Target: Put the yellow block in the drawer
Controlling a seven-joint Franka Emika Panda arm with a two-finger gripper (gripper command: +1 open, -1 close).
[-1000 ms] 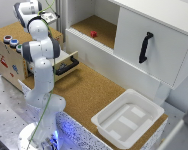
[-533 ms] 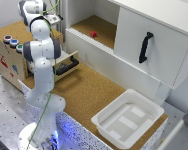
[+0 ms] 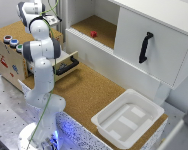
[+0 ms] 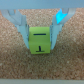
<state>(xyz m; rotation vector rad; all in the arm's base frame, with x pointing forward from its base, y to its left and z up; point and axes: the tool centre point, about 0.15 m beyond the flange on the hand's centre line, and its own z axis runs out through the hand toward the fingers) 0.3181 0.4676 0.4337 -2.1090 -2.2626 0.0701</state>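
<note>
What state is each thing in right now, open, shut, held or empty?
Drawer: pulled open.
Yellow block: held between the gripper's fingers, still on the cork surface.
Gripper: shut on the block.
White cabinet door: covers the cabinet's right part; left part open.
White tub: empty.
</note>
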